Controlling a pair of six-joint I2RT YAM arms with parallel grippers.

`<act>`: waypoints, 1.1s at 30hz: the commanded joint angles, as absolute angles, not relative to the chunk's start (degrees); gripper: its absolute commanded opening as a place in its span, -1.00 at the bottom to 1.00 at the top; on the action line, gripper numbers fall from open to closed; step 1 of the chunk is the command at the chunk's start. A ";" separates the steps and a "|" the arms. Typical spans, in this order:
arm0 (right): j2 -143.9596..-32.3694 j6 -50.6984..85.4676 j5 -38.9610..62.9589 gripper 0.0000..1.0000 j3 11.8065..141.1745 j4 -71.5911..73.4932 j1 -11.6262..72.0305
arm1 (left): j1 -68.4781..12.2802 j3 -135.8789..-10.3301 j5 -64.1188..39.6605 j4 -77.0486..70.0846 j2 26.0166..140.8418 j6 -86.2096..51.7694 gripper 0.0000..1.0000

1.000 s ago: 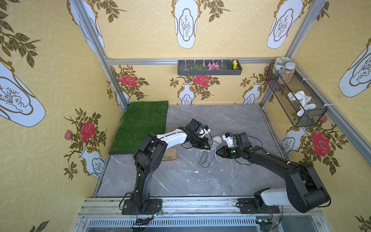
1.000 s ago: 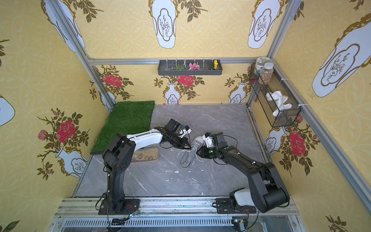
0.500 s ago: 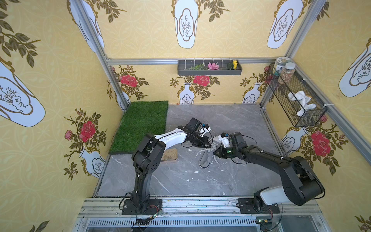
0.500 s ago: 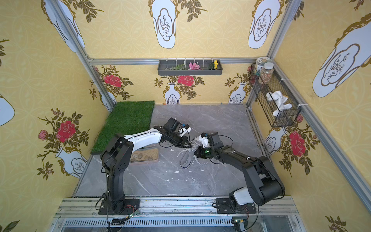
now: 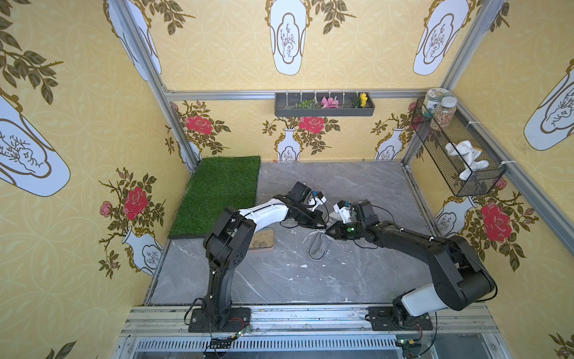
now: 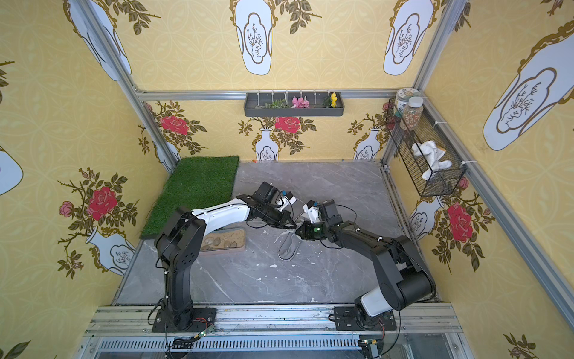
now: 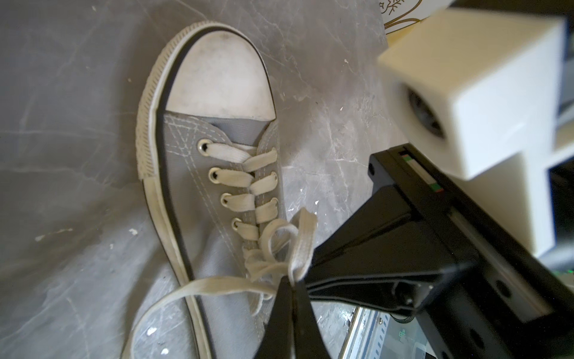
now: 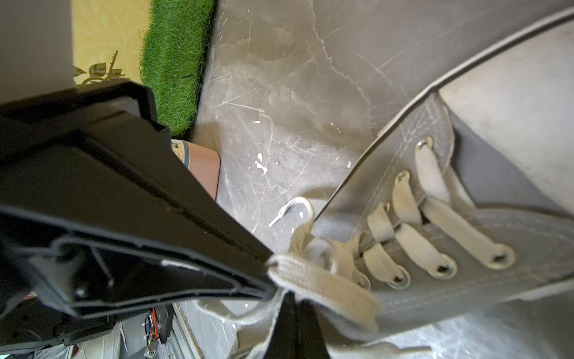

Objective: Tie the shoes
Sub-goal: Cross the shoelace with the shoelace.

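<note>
The grey sneaker (image 5: 317, 248) (image 6: 288, 248) lies on the marble floor between both arms, its white toe cap (image 7: 217, 77) pointing away from the rail. My left gripper (image 7: 292, 279) (image 5: 323, 226) is shut on a loop of the pale lace (image 7: 302, 242) just above the top eyelets. From the opposite side my right gripper (image 8: 292, 295) (image 5: 330, 232) meets it tip to tip, shut on another stretch of lace (image 8: 326, 283) at the same crossing. One loose lace end (image 7: 202, 286) trails over the shoe's side (image 8: 497, 236) onto the floor.
A tan tray of pebbles (image 5: 264, 241) (image 6: 223, 241) sits left of the shoe, partly under the left arm. A green turf mat (image 5: 220, 192) covers the back left corner. A wire basket (image 5: 459, 149) hangs on the right wall, and a planter shelf (image 5: 323, 105) on the back wall.
My right gripper has moved left to the lace crossing and closed there. The left gripper has stayed shut in nearly the same place.
</note>
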State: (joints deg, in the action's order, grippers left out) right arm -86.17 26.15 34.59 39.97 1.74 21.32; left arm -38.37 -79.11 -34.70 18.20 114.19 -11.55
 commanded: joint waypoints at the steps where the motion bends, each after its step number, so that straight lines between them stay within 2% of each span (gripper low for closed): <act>1: -86.10 28.13 34.01 -1.00 40.27 4.50 21.05 | -38.34 -78.67 -35.29 17.77 114.09 -10.28 -1.00; 8: -83.76 28.32 29.62 -0.87 39.30 1.34 20.63 | -38.35 -78.31 -33.88 17.77 114.50 -9.87 -1.00; 20: -84.16 26.91 29.13 -0.67 38.48 -0.33 20.19 | -38.35 -78.49 -32.84 18.32 115.93 -8.98 -1.00; 33: -79.85 22.76 32.82 -0.25 39.42 -5.82 17.03 | -38.43 -77.67 -32.09 18.28 115.94 -6.18 -1.00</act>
State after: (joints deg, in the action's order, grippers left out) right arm -80.82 24.95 30.98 38.94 -4.36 17.56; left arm -38.44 -78.43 -32.38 18.26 115.81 -7.92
